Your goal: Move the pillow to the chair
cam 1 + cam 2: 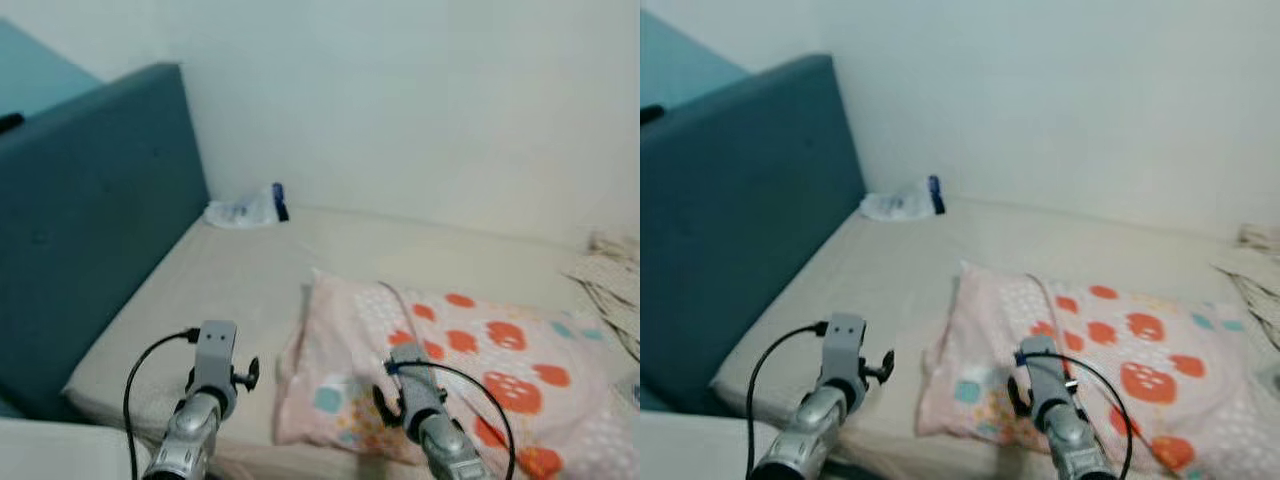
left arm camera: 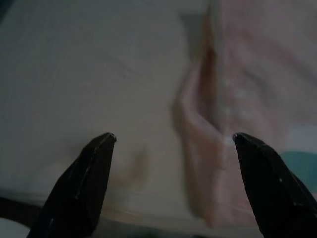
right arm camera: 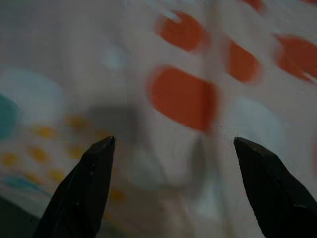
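Both claws gape above the bed [image 1: 240, 270]: left gripper [image 2: 173, 139] at the pillow [image 1: 470, 370] edge, right gripper [image 3: 173, 141] over it. Best pinch opposite edges together.

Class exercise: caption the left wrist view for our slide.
Open left gripper hovers over the beige mattress, beside the edge of a pink patterned pillow.
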Tool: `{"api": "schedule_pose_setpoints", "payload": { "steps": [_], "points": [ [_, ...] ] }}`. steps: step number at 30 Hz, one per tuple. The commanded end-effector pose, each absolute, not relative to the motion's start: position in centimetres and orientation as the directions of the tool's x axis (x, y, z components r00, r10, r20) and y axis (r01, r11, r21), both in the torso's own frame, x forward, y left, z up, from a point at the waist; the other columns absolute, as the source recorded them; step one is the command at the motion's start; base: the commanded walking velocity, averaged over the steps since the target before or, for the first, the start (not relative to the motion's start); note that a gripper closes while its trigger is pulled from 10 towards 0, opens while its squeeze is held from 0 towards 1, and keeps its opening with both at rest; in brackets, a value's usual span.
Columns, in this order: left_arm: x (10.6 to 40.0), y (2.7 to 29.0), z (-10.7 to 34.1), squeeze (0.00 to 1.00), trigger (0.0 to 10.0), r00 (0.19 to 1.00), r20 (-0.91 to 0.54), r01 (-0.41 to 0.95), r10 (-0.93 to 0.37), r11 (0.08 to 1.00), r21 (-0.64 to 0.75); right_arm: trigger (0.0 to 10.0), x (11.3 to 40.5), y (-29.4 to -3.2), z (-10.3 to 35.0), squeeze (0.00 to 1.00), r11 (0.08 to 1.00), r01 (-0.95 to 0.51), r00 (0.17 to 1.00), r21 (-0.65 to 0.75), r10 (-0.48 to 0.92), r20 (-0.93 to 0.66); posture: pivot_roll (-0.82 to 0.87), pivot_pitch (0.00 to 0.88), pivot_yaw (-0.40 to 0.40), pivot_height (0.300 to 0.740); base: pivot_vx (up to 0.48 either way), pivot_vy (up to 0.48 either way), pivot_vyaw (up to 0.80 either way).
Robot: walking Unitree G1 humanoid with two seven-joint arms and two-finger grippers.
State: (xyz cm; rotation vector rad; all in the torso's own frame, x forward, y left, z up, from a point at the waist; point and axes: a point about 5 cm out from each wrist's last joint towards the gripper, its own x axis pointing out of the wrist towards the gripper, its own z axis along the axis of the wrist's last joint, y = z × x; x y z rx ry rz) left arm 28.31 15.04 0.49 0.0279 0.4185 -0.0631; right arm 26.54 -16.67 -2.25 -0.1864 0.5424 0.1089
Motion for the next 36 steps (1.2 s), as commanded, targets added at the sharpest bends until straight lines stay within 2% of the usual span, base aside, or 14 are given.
{"api": "schedule_pose_setpoints", "payload": {
  "steps": [1, 10, 15, 36],
  "points": [
    [28.1, 14.5, 0.2, 0.0, 10.0, 0.897, -0.432, 0.108, -0.091, 0.994, 0.015, 10.0, 26.4, -16.9, -2.4, 0.0, 0.981, -0.137, 0.845, -0.137, 0.044, -0.532, 0.07, 0.043, -0.006, 0.74, 0.0, 0.48, 0.0],
    [28.0, 14.5, 0.1, 0.0, 10.0, 0.898, -0.434, 0.101, -0.08, 0.995, 0.025, 10.0, 26.4, -16.9, -2.4, 0.0, 0.983, -0.129, 0.847, -0.132, 0.04, -0.53, 0.06, 0.045, -0.003, 0.74, 0.0, 0.471, 0.0],
    [28.1, 14.6, 0.1, 0.0, 10.0, 0.896, -0.439, 0.107, -0.07, 0.993, 0.059, 10.0, 26.3, -17.0, -2.4, 0.0, 0.982, -0.13, 0.847, -0.133, 0.04, -0.531, 0.06, 0.047, -0.002, 0.74, 0.0, 0.0, 0.0],
    [28.3, 14.7, 0.4, 0.0, 10.0, 0.908, -0.415, 0.039, -0.057, 0.998, -0.051, 10.0, 27.2, -16.9, -1.4, 0.0, 0.988, -0.112, 0.88, -0.109, 0.048, -0.473, 0.06, 0.033, -0.01, 0.74, 0.0, 0.0, 0.0]
  ]
}}
